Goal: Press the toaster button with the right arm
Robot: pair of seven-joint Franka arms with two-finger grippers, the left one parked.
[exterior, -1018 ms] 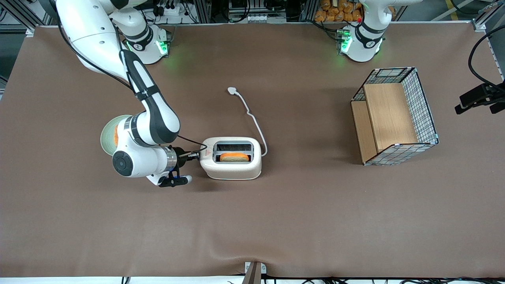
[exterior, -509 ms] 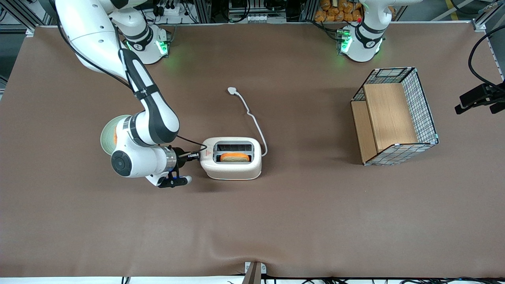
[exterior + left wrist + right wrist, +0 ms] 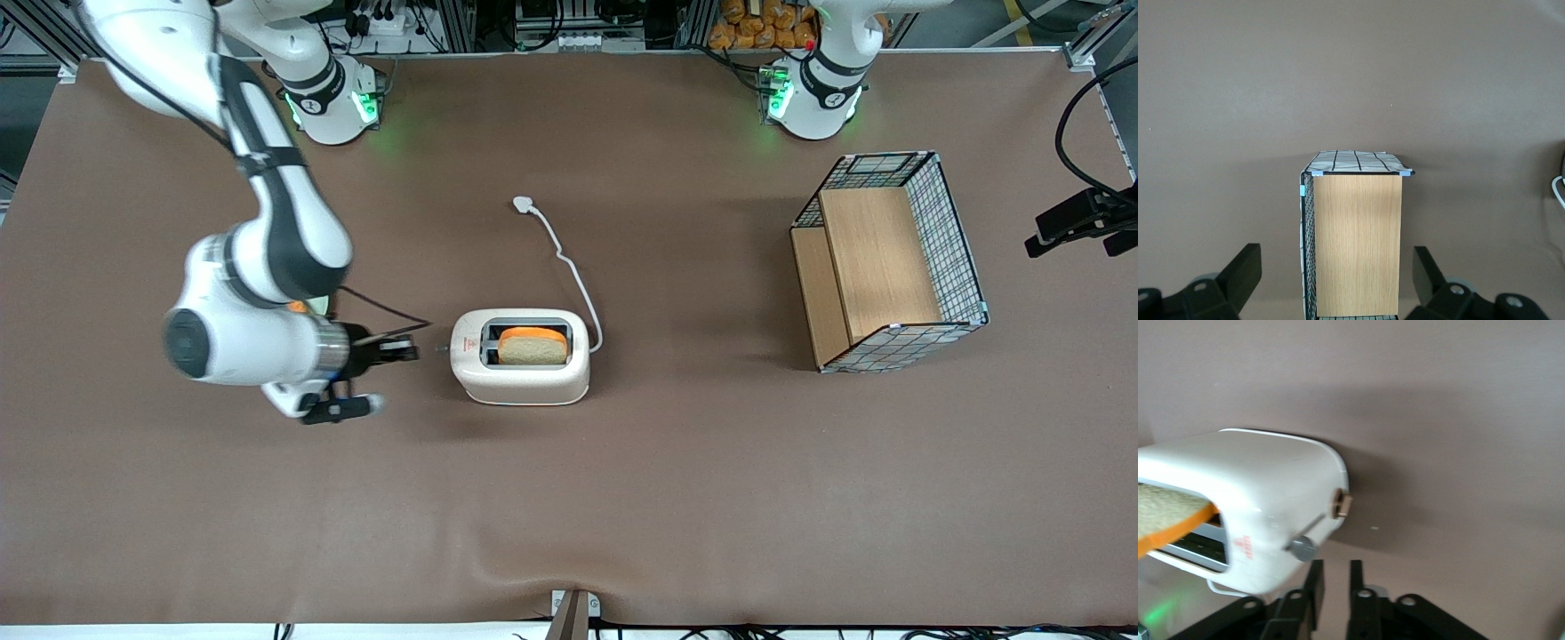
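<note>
One slice of orange-crusted bread [image 3: 532,347] stands raised out of the slot of the small white rounded two-slot toaster [image 3: 521,357], which sits on the brown table [image 3: 622,498]. The toaster's tiny round pale grey button [image 3: 1301,549] juts from its end wall on a thin stem, beside a small tan knob [image 3: 1341,504]. The right arm [image 3: 258,267], white with dark grey segments, holds its black two-finger gripper [image 3: 404,349] pointing mostly down, just beside that end of the toaster and apart from it. Its fingers [image 3: 1313,583] are nearly closed, a narrow gap between them, grasping nothing. From the toaster's other end a white cord [image 3: 573,276] runs to a white plug [image 3: 523,204]. A wire-and-wood basket [image 3: 889,262] stands well apart from the toaster, toward the parked arm's end.
</note>
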